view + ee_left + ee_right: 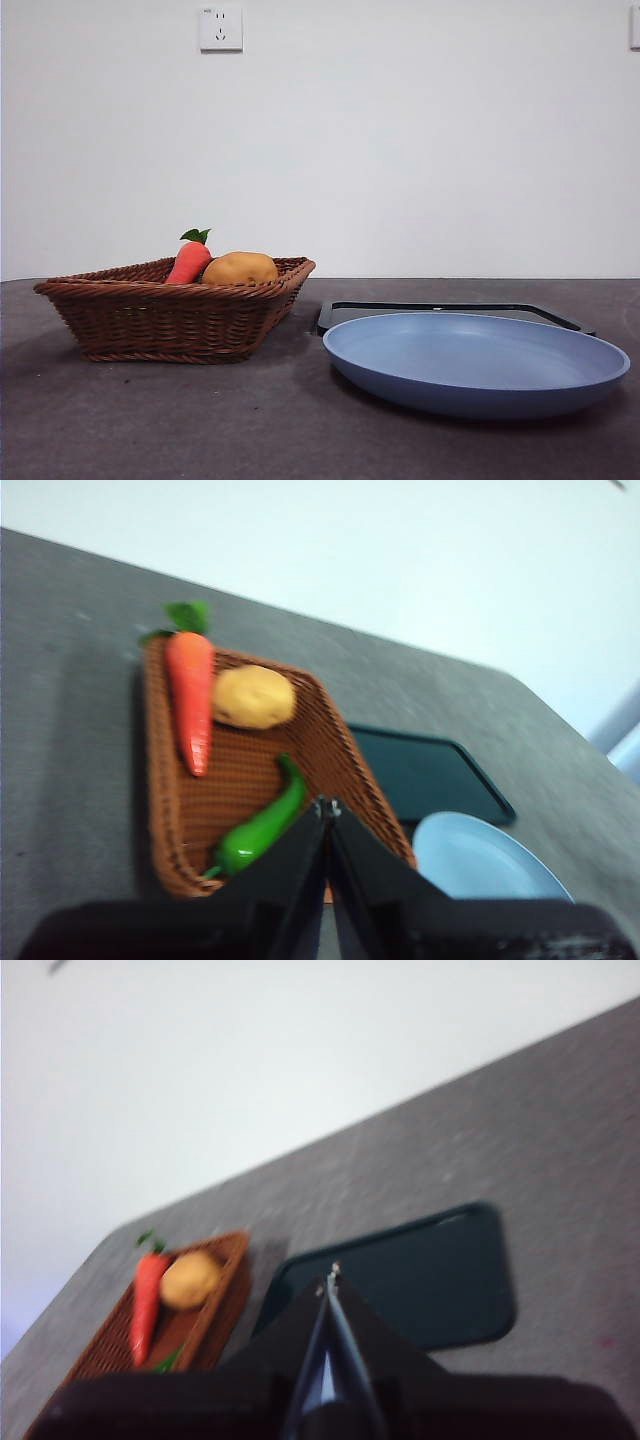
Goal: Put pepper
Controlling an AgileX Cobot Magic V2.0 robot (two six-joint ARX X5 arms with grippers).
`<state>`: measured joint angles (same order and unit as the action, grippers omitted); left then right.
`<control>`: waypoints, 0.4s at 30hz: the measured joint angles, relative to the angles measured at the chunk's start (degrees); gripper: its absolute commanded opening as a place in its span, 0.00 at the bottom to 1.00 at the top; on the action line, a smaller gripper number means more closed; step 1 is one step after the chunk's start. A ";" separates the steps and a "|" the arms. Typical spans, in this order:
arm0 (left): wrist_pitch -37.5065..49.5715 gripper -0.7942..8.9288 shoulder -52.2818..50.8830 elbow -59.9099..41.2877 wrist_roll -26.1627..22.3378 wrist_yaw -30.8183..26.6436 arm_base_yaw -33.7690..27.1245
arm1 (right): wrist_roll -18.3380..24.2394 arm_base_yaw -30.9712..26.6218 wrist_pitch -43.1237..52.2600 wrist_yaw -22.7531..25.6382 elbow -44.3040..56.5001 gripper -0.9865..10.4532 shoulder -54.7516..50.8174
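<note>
Both claws are seen closed, with nothing gripped between them. On the left claw (pixel 327 810), the two black jaws are pressed together into a narrow point, held above the near end of the basket (pixel 245 780). On the right claw (pixel 330 1285), the jaws are likewise drawn tight together, poised over the dark tray (pixel 430 1275). Neither arm is caught by the front camera.

A green pepper (pixel 262 823) is found inside the woven brown basket, lying on its floor near the near end, with its fatter end toward the near corner and its thin end pointed toward the potato (pixel 254 697). It is partly covered in the left wrist picture by that claw's tip. From the front, the pepper is hidden by the basket's wall.

An orange carrot (pixel 191 698) with green leaves is laid lengthwise along the left side of the basket, its leaves at the far rim. The tan potato is set just beside it at the far end, and the two appear to touch.

On the grey table (pixel 250 420), the basket stands at the left. A blue plate (pixel 475 365) is placed at the right, near the front, and the flat dark tray is seen just behind it, close to the basket's right side. A white socket (pixel 221 28) is fixed on the wall behind.
</note>
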<state>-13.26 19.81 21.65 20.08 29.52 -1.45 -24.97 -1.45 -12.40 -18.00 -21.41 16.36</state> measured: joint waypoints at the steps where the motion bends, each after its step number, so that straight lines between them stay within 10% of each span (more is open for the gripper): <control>1: -1.14 0.09 2.03 1.79 -0.70 1.16 0.00 | 0.52 0.00 -1.49 -1.07 -1.90 0.09 1.92; 12: -18.78 0.09 18.34 18.01 -14.80 9.68 0.42 | 16.33 2.89 -28.50 -10.21 -25.44 0.09 23.56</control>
<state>-32.03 38.15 39.66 5.28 39.20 -1.04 -8.64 1.43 -40.91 -28.21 -46.85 39.92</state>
